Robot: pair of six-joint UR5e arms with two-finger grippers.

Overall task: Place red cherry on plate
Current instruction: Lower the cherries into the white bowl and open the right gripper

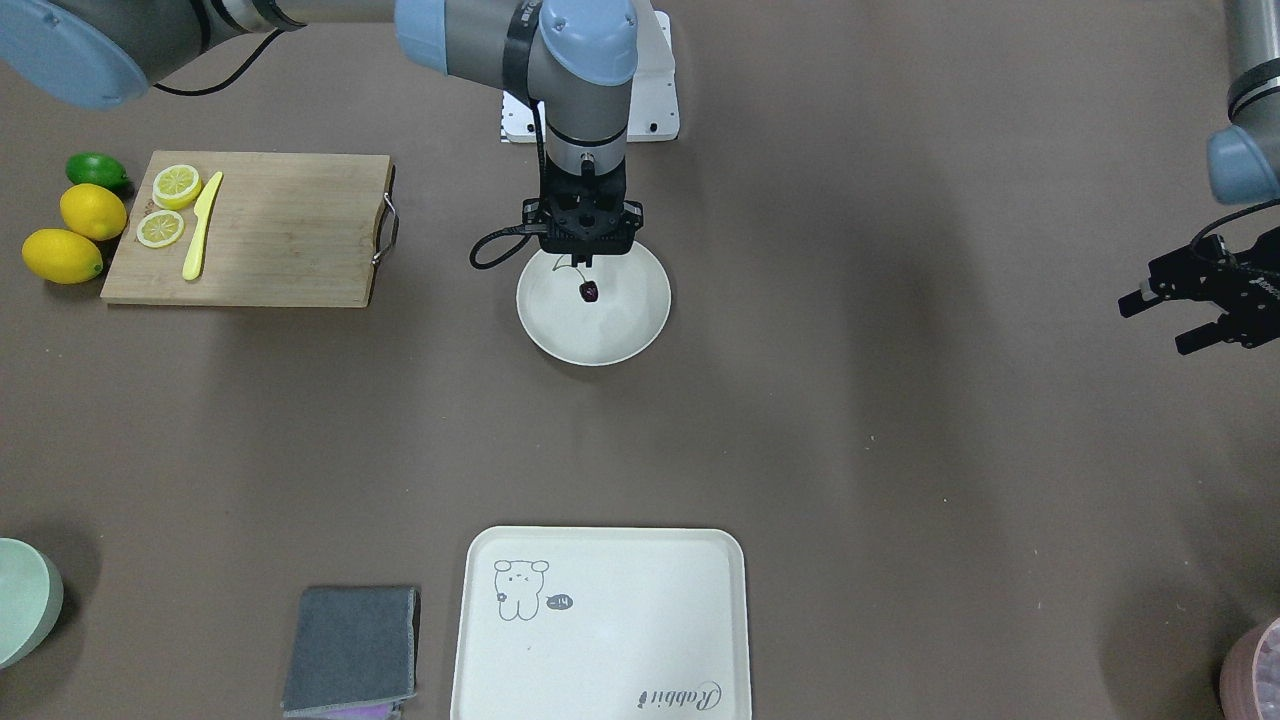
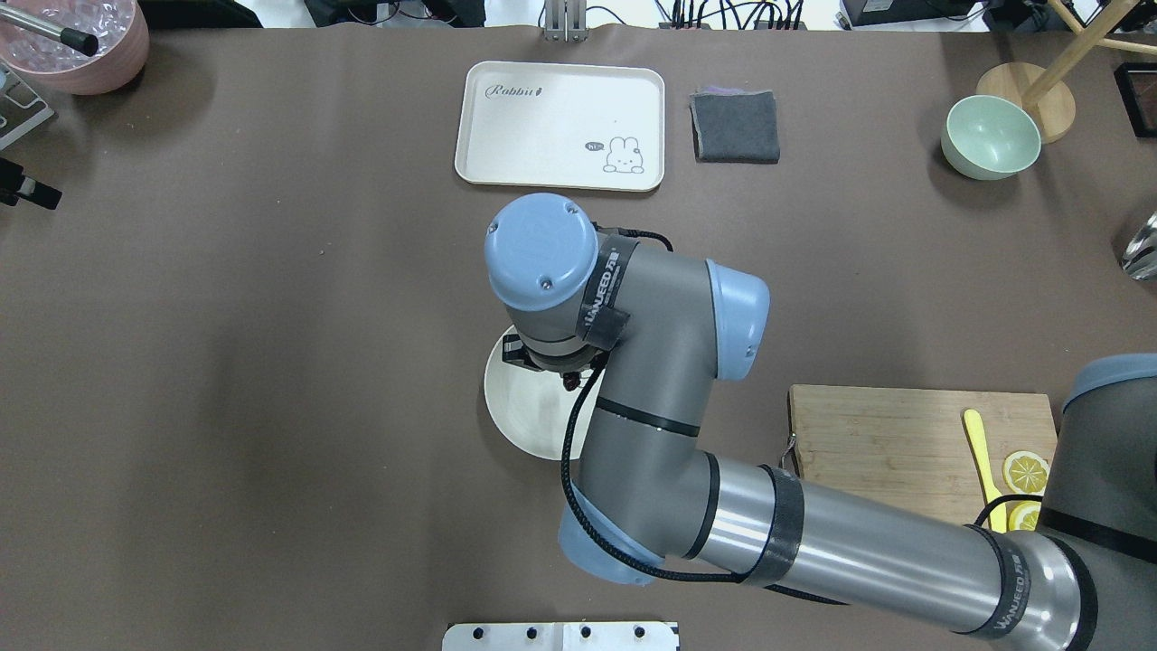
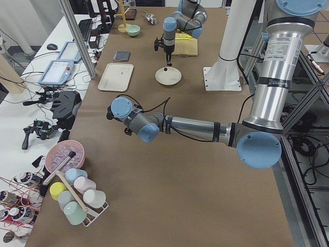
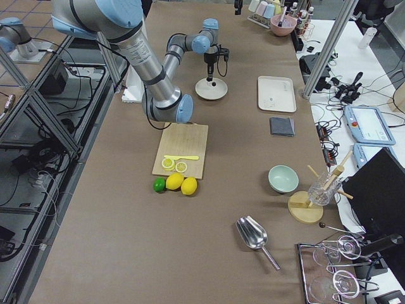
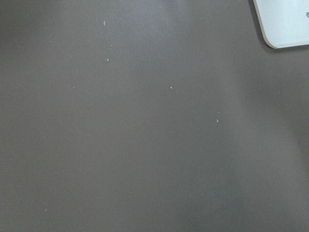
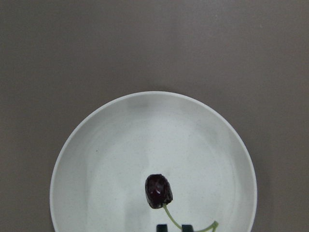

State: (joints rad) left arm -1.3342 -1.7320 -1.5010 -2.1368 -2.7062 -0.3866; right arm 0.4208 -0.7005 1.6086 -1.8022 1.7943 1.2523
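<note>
The red cherry (image 6: pixel 159 191) is a dark maroon fruit on a thin green stem, and it hangs over the round cream plate (image 6: pixel 96 145). My right gripper (image 1: pixel 584 263) points straight down above the plate's (image 1: pixel 620 330) back half. It is shut on the stem, and the cherry (image 1: pixel 590 291) dangles just below it. Only the two black fingertips (image 6: pixel 161 226) show in the right wrist view. My left gripper (image 1: pixel 1163 322) hovers open and empty far to the side. From overhead, the right wrist hides part of the plate (image 2: pixel 520 420).
A cutting board (image 1: pixel 270 235) holds lemon slices (image 1: pixel 176 185) and a yellow knife (image 1: pixel 201 225), with lemons (image 1: pixel 93 211) and a lime (image 1: pixel 97 170) beside it. On the far side lie a rabbit tray (image 1: pixel 640 620), a grey cloth (image 1: pixel 352 648) and a mint bowl (image 1: pixel 25 598).
</note>
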